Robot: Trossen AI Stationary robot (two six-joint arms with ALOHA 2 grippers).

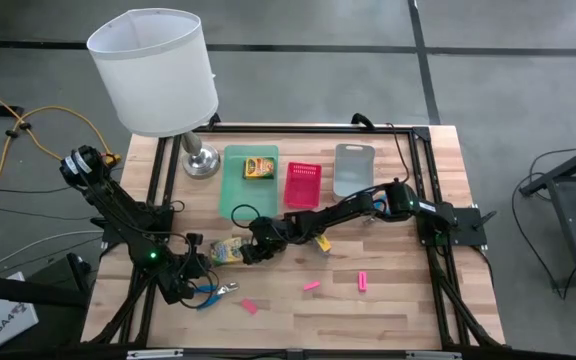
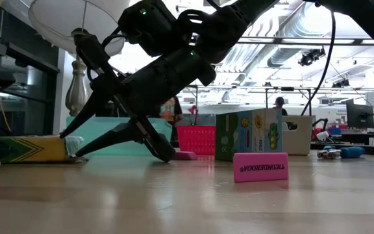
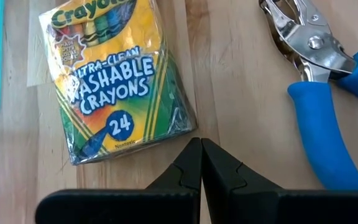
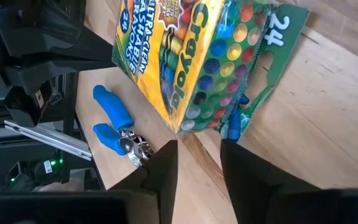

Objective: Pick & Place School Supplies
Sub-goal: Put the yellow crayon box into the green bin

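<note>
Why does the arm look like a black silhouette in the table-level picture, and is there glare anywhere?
Low view: bright room lights behind the right hand leave it dark. Left wrist view: wrap on the crayon box glints, and metal on the blue-handled tool shines.

Grey concrete floor (image 1: pixel 298 60) all round, crossed by dark seam lines, and a yellow cable (image 1: pixel 43 130) loops over it at the far left. The wooden worktop (image 1: pixel 388 310) sits in a black frame. Far left on it stands a lamp (image 1: pixel 155 75) with a white shade. Looking level across, a bright open hall, ceiling ducts (image 2: pixel 297 26) overhead, a person (image 2: pixel 279 103) far off, monitors (image 2: pixel 359 116) at right.
</note>
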